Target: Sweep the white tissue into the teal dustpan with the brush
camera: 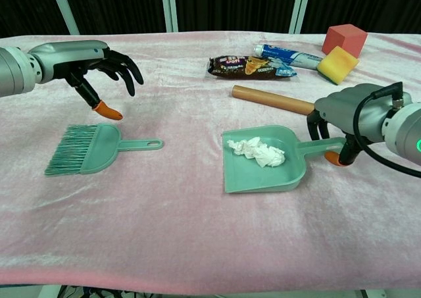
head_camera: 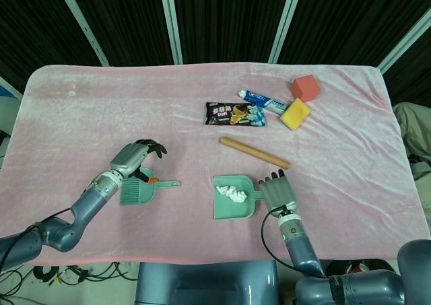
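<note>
The teal brush (camera: 92,148) lies flat on the pink cloth at the left, bristles pointing left; in the head view the brush (head_camera: 138,192) sits just below my left hand. That left hand (camera: 99,61) hovers above and behind it, fingers spread, holding nothing; the head view shows the left hand (head_camera: 138,155) too. The teal dustpan (camera: 263,179) rests at centre right with the crumpled white tissue (camera: 258,151) inside it. My right hand (camera: 348,117) grips the pan's handle. From the head view, the dustpan (head_camera: 229,209), tissue (head_camera: 232,192) and right hand (head_camera: 278,192) appear in the table's front half.
A wooden rod (head_camera: 254,152) lies just behind the dustpan. Further back are a snack packet (head_camera: 235,113), a toothpaste tube (head_camera: 264,102), a yellow sponge (head_camera: 295,113) and a red cube (head_camera: 304,87). The table's front edge runs well below both hands.
</note>
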`<control>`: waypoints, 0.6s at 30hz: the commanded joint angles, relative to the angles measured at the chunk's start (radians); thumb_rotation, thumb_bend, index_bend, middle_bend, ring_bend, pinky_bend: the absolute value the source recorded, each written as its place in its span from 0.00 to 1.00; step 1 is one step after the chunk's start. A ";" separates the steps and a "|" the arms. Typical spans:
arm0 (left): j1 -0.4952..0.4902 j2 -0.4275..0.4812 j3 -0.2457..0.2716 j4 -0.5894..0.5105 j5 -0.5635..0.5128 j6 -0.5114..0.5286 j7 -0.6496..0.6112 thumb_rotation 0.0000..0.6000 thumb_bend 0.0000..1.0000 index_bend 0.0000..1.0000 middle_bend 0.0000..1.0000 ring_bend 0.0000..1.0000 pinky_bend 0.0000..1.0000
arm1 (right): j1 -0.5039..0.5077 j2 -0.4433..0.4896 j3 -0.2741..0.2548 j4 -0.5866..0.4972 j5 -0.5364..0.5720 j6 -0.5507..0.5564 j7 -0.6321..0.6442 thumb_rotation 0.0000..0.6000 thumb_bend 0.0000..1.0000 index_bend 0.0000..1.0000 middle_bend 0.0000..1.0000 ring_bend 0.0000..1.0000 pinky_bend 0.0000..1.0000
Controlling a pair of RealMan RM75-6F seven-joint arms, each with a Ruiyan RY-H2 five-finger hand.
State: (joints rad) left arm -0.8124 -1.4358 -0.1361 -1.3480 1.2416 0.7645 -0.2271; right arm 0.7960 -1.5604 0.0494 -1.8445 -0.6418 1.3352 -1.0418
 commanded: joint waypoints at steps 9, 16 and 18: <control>0.033 0.034 0.005 -0.074 -0.007 0.030 0.029 1.00 0.04 0.27 0.34 0.12 0.14 | -0.004 -0.008 -0.005 -0.022 0.026 0.030 -0.048 1.00 0.20 0.15 0.17 0.10 0.16; 0.088 0.085 0.019 -0.162 -0.002 0.109 0.067 1.00 0.05 0.25 0.26 0.07 0.13 | -0.014 0.024 -0.020 -0.068 0.024 0.061 -0.073 1.00 0.16 0.00 0.02 0.03 0.14; 0.114 0.105 0.026 -0.195 0.002 0.153 0.095 1.00 0.05 0.24 0.22 0.05 0.12 | -0.025 0.047 -0.034 -0.085 -0.005 0.074 -0.063 1.00 0.16 0.00 0.01 0.02 0.14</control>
State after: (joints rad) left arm -0.7255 -1.3537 -0.1183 -1.5102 1.2407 0.8780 -0.1595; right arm 0.7804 -1.5303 0.0271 -1.9148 -0.6264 1.3979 -1.1107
